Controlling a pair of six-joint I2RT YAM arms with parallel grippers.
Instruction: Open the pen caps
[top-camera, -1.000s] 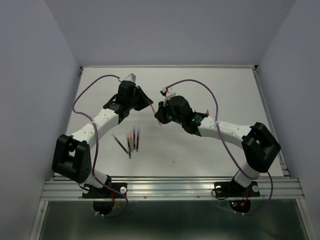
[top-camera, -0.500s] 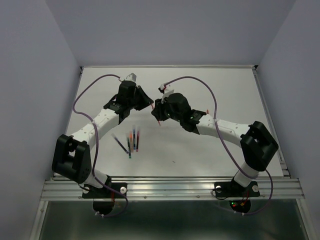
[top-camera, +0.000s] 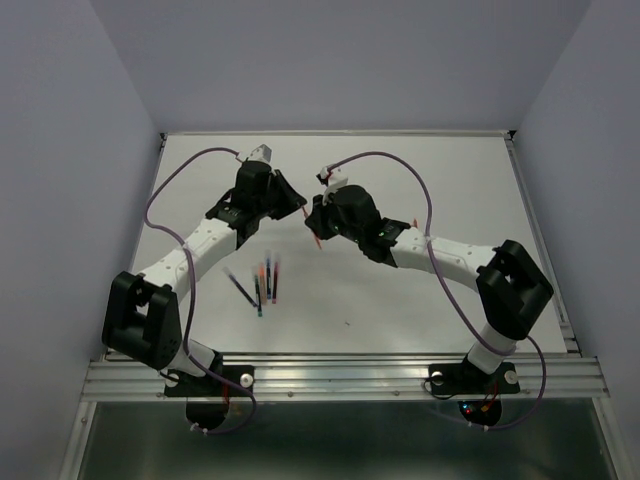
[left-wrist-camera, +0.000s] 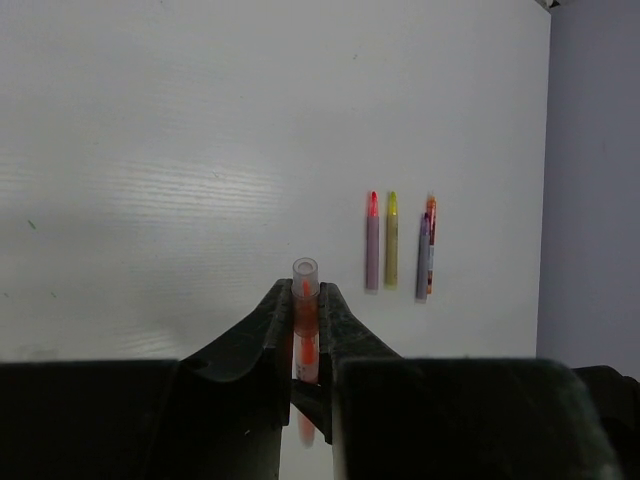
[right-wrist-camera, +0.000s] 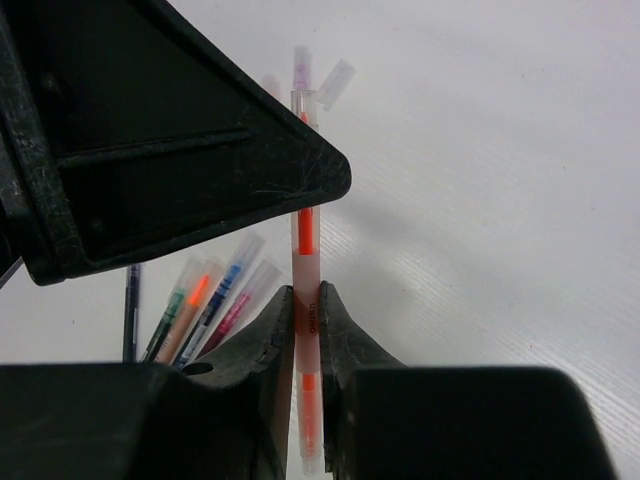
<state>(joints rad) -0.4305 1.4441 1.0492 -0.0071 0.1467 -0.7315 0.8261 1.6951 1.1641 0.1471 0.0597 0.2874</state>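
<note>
— Lavender walls (top-camera: 80, 150) and a white table (top-camera: 450, 170) from above. Where was the pen?
— An orange pen (top-camera: 317, 241) was held above mid-table, bridged between the left gripper (top-camera: 297, 207) and the right gripper (top-camera: 312, 224). Both arms reached forward with elbows bowed outward and wrists turned toward each other. Spare pens (top-camera: 266, 282) lay bunched nearer the bases.
— And the left wrist view?
— The left gripper was clamped on the pen's end, with the clear cap (left-wrist-camera: 305, 268) poking just beyond its fingers. Spare pens (left-wrist-camera: 391, 252) lay in a row, well apart from it.
— The right wrist view?
— The right gripper was pinched tight on the barrel lower down, and the left gripper gripped above it, near the cap. Pale stubs (right-wrist-camera: 337, 84), probably loose caps, lay beyond on the table.
— Why two grips on one pen?
— I'd judge one end was anchored so the other could pull along the pen's length. The cap looked seated, not yet off
</note>
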